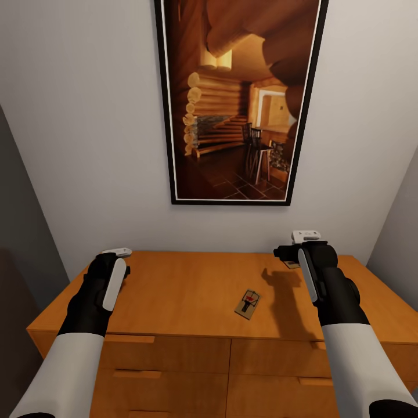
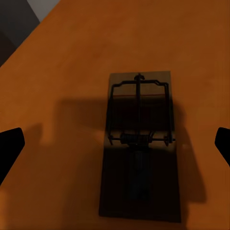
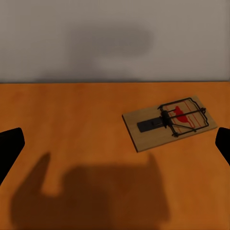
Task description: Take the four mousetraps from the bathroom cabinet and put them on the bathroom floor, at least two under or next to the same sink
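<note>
Lying flat on the cabinet [image 1: 191, 290], mousetrap [image 2: 140, 148] centred under spread left end effector [image 2: 115, 143], shadowed

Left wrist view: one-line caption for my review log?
Open left gripper poised above a shadowed mousetrap on the orange-brown cabinet top.

- No words, letters, numbers, brand names or signs can be read in any of the three views.
- The framed picture [image 1: 238, 98] on the wall shows a log-cabin interior and carries no caption or lettering.
- The mousetrap [image 1: 248, 303] lying on the cabinet [image 1: 174, 290] top bears only a red mouse silhouette and thin red lines, not a legible mark; the same holds for the mousetrap in the right wrist view [image 3: 167, 122].
- The mousetrap in the left wrist view [image 2: 140, 148] lies in shadow, with no print discernible on it.
</note>
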Controlling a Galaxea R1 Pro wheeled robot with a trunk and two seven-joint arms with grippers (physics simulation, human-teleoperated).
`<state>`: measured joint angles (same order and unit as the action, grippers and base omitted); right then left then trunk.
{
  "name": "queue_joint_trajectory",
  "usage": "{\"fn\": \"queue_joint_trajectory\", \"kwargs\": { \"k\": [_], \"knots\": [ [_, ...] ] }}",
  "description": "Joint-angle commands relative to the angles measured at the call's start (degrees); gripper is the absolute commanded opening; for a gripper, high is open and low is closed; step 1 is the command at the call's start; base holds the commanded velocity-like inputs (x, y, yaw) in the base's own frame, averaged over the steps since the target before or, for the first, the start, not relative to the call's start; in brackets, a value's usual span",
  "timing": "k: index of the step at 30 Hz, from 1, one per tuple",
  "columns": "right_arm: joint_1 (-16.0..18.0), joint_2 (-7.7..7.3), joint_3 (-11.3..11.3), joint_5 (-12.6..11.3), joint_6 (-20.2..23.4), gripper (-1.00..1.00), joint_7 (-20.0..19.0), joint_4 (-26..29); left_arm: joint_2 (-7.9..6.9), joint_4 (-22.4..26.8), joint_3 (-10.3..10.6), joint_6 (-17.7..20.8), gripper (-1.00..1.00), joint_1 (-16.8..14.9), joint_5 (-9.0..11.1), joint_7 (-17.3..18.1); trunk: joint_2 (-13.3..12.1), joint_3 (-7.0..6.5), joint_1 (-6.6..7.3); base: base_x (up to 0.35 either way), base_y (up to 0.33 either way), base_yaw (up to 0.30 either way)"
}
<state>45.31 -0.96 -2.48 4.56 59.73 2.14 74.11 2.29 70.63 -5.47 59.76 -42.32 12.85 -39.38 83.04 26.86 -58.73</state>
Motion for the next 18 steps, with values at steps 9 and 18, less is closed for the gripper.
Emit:
{"fn": "queue_joint_trajectory", "kwargs": {
  "k": [9,18],
  "knots": [
    [0.0,-0.01,0.0,0.4,0.3,1.00,-0.3,-0.1,0.65,0.0,-0.1,0.1,1.00,0.0,0.7,-0.5,0.0,0.07,0.00,0.000,0.000,0.000],
    [0.0,-0.01,0.0,0.4,0.3,1.00,-0.3,-0.2,2.11,-0.6,-0.2,0.1,1.00,0.0,0.6,-0.5,0.0,0.07,0.00,0.000,0.000,0.000]
  ]
}}
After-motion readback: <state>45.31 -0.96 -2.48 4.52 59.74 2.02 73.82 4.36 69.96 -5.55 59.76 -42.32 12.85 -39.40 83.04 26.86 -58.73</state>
